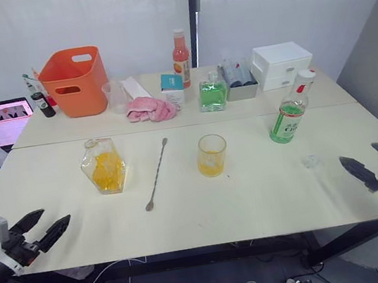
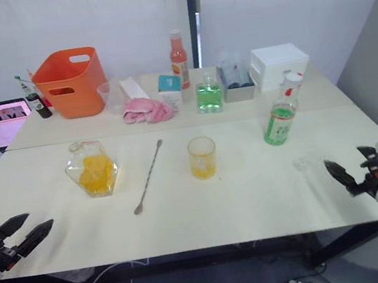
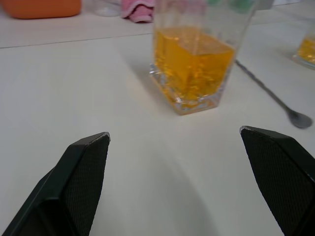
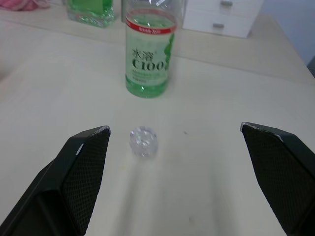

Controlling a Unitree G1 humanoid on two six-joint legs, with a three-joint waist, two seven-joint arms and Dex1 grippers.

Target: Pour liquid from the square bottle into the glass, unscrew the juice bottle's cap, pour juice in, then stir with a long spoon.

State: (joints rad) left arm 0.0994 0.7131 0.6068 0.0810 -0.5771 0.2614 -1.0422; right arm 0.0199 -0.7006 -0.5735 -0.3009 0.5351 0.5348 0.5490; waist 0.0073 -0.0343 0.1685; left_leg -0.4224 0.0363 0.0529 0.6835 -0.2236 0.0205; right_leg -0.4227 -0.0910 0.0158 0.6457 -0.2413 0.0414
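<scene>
We see the square bottle [image 1: 105,166] standing upright in the left half of the tabletop [image 1: 268,194], its orange-yellow liquid filling most of the body; the neck is clear and hard to trace. Just right of it lies the long spoon [image 1: 157,174], one only, flat on the tabletop, its long axis running from the near edge toward the far edge with a slight lean to the right, bowl at the near end. Right of the spoon stands the glass [image 1: 212,155], upright, with yellow liquid in its lower part. Further right, near the right edge, the juice bottle [image 1: 289,118] stands upright with the juice bottle's cap [image 1: 304,76] on its top. In front of it a small clear stopper [image 4: 143,141] sits alone on the tabletop (it nearly vanishes against the pale surface).

Along the far edge we count one orange basket [image 1: 75,72], one pink cloth [image 1: 151,109], one tall orange-red bottle [image 1: 181,58], one green square bottle [image 1: 212,94] and one white drawer box [image 1: 281,65].

The left gripper [image 1: 47,228] hovers at the near left corner, fingers spread wide and empty. The right gripper [image 1: 365,164] hovers at the near right corner, likewise spread wide and empty.
</scene>
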